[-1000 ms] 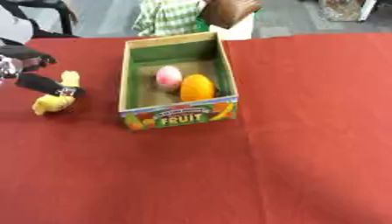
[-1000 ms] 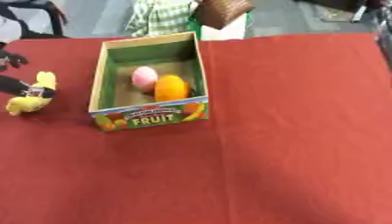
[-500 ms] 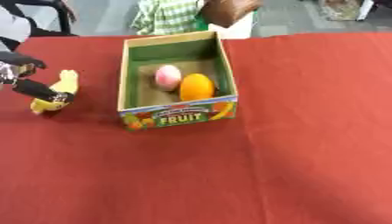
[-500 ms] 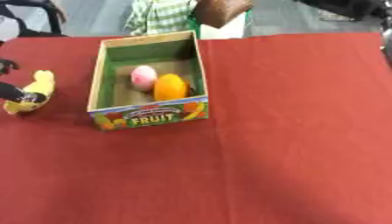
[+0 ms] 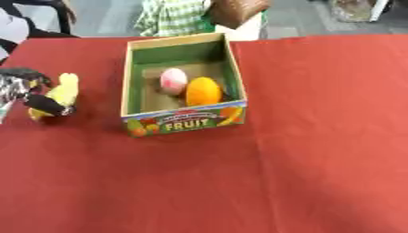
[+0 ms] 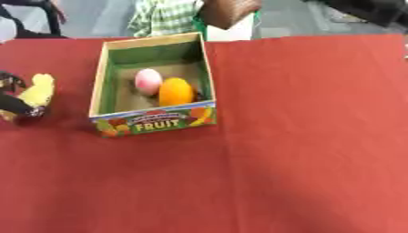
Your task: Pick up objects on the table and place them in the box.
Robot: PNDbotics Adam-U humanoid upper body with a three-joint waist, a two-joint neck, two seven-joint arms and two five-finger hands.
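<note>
Yellow toy [image 5: 60, 94] sits at nine o'clock of the box [image 5: 181, 123] on the red counter [image 5: 318, 136], my left hand [image 5: 36, 99] still open around it. Grasp is not made yet; next I close on it and lift it over the near wall beside the orange fruit [image 5: 203, 91].

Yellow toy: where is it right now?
The yellow toy is at the left edge of the left eye view, on the red table left of the box, with the left hand still open round it.
</note>
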